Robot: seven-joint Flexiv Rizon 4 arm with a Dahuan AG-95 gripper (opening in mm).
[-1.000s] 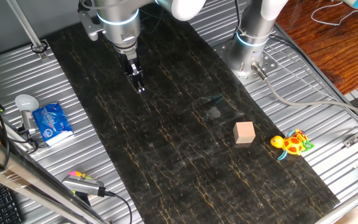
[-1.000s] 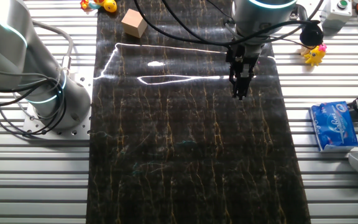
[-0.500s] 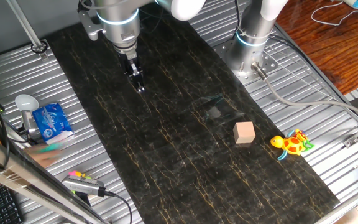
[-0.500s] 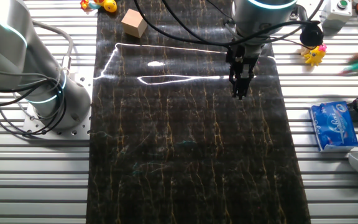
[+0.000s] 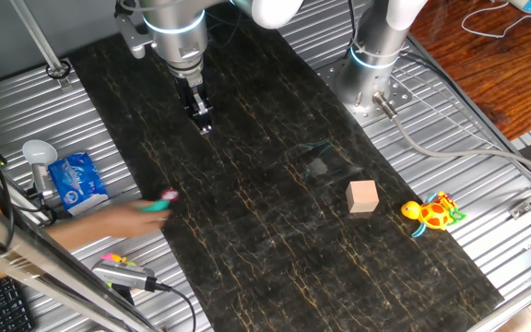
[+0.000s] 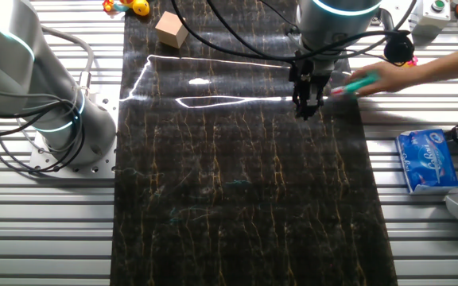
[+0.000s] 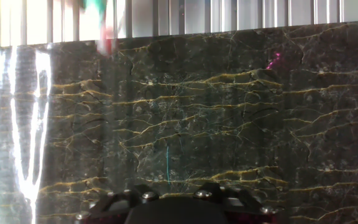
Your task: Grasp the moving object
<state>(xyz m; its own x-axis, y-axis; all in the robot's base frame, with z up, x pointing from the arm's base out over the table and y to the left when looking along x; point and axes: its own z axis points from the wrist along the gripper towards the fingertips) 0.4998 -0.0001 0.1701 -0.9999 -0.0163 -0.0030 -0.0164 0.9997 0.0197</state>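
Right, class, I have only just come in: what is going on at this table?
A person's hand reaches in from the side, bringing a small teal toy with a pink end to the edge of the dark mat. The robot's claw hangs above the mat, holding nothing and apart from the toy. A tan cube and a yellow turtle toy lie untouched at the mat's other side.

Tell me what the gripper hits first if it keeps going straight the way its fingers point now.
The gripper points straight down, so it would most likely meet the bare dark marble mat first. Nothing lies under it in the hand view; the teal toy, carried by a person's hand, is off to the side.
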